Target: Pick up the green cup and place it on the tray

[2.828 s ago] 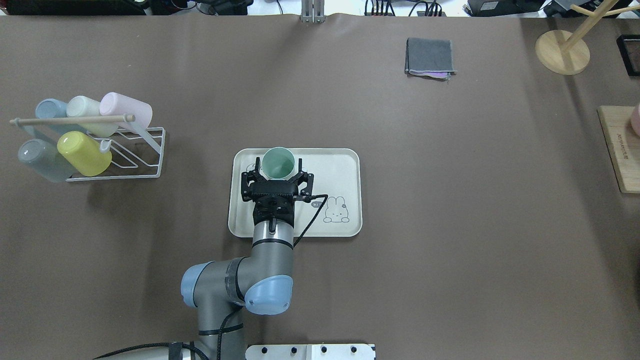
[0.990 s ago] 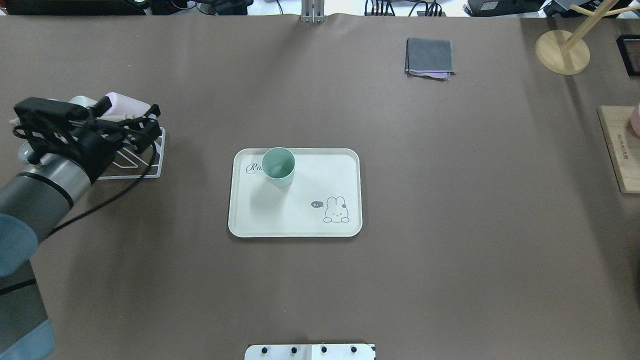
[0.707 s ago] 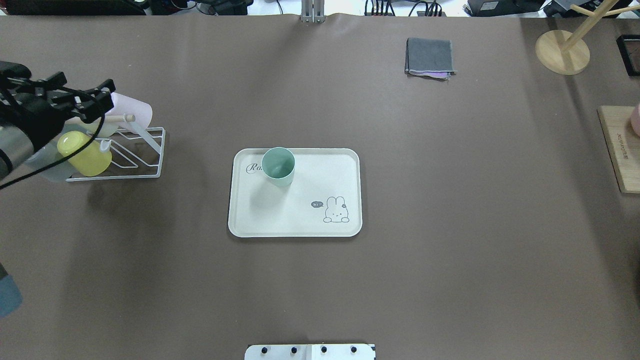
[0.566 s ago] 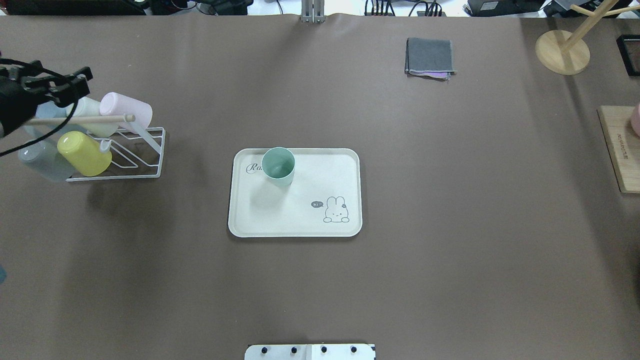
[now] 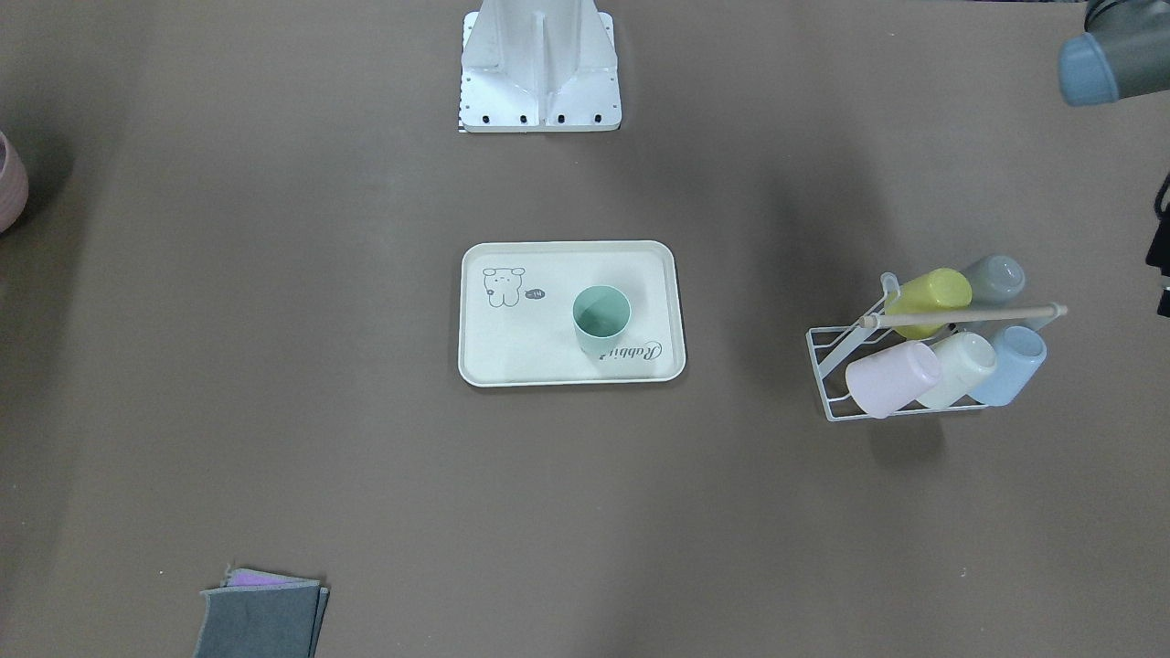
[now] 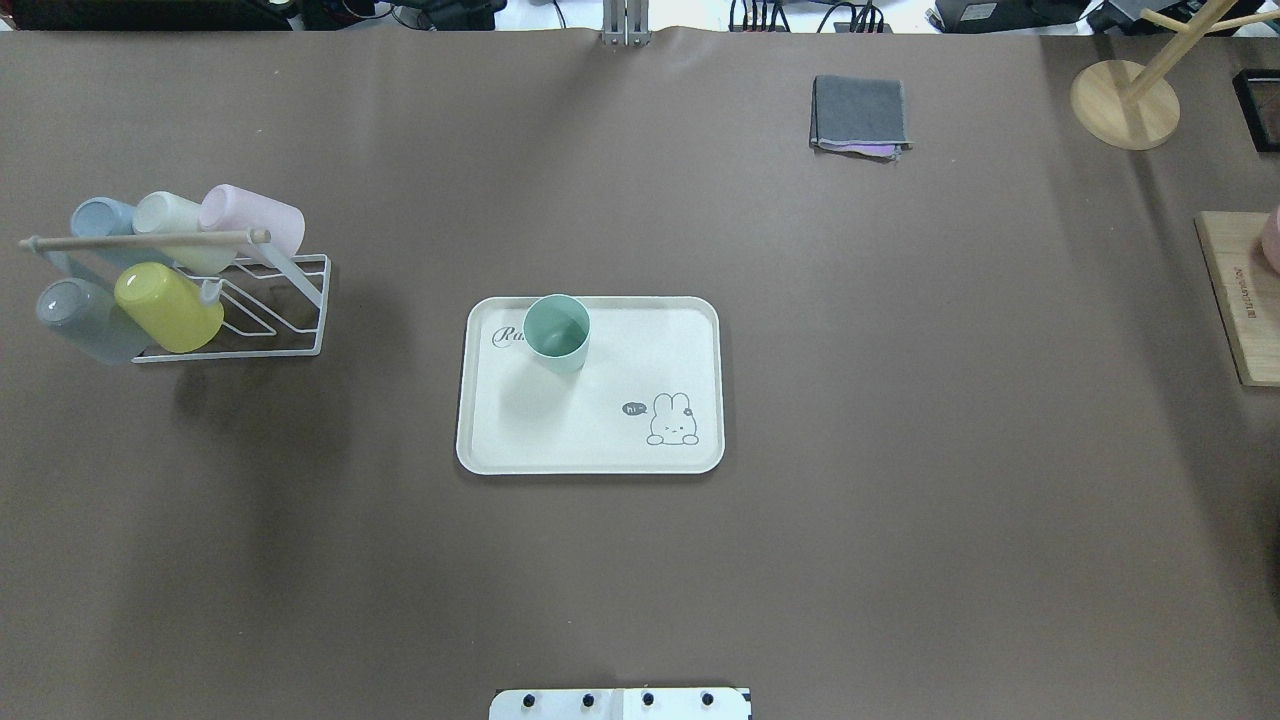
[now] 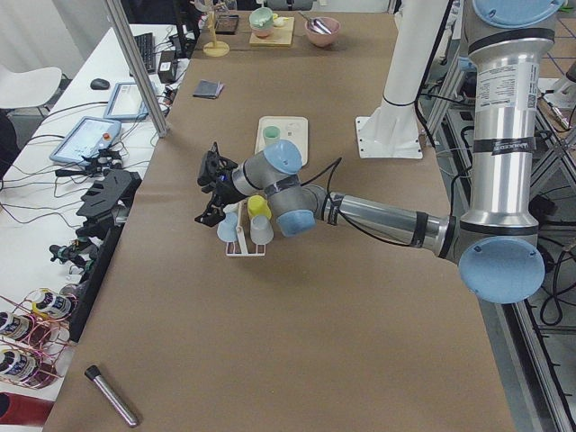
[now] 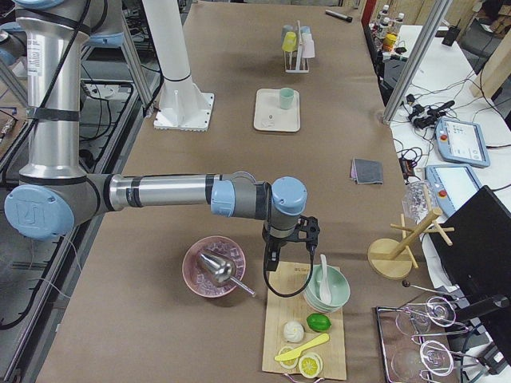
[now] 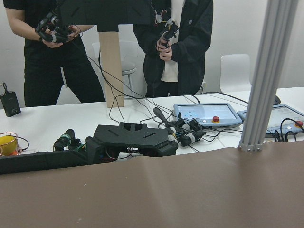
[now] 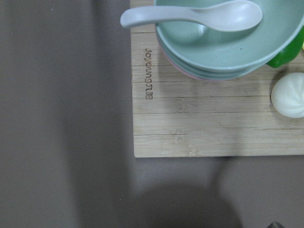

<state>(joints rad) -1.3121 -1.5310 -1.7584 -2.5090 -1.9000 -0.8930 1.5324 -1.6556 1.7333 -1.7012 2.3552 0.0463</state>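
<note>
Green cup (image 6: 556,335) upright nr tray (image 6: 600,440) edge; untouched

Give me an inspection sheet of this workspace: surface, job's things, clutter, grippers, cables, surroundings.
Surface: brown table cover; no spill seen.
Job's things: green cup stands upright, mouth up, on the tray, by its script; nothing holds it.
Clutter: wire rack with five cups lying on it; folded grey cloth; wooden board with stacked bowls; pink bowl; wooden stand.
Grippers: left gripper near the rack, right gripper over the wooden board; both open.
Cables: black cable loops from the right wrist.
Surroundings: two people and teach pendants past the table's edge.
</note>
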